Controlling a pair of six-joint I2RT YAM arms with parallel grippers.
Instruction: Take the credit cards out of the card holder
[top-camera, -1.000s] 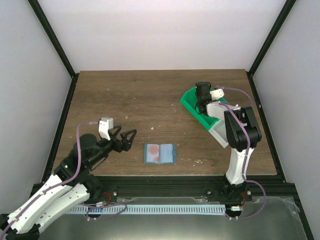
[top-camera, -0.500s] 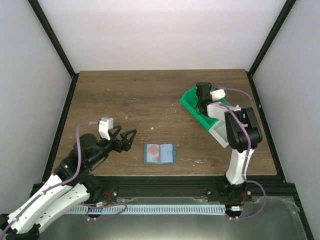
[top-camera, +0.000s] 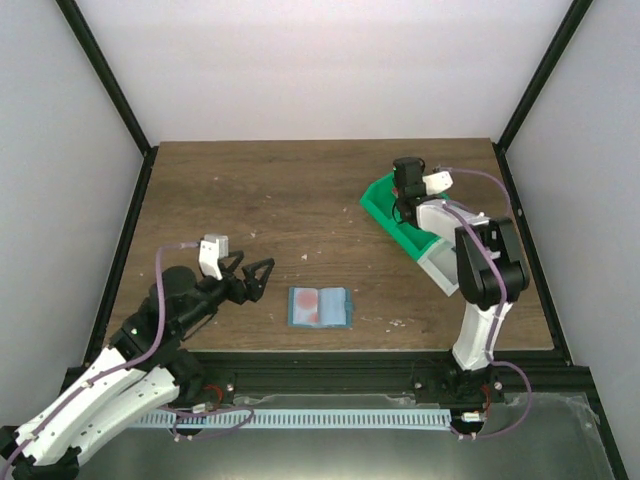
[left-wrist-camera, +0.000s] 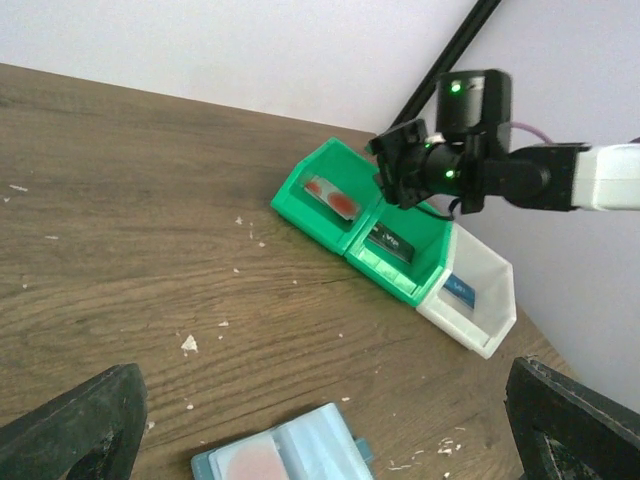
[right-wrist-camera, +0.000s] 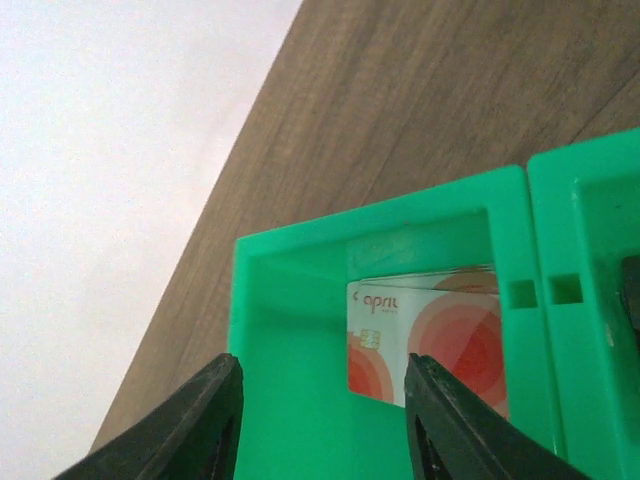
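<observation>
Card holder is lying open flat on the table near the front edge, about midway between the two arms. It's in the same spot as half a second ago, with a pinkish-red card showing in its left half. Left gripper is hovering just left of it, spread wide and gripping nothing, and it hasn't budged. Right gripper is hanging over the green bin at the far right, and that wrist is sitting a touch farther back than before.

From the left wrist, the holder is peeking in at the bottom edge between the wide-apart fingers. Farther off, a reddish card is lying in the end green compartment, a dark card in the next, and a blue card in the white bin.

From the right wrist, the fingers are standing apart with nothing pinched. They're framing that end compartment, where the reddish card is showing "april" in print.
</observation>
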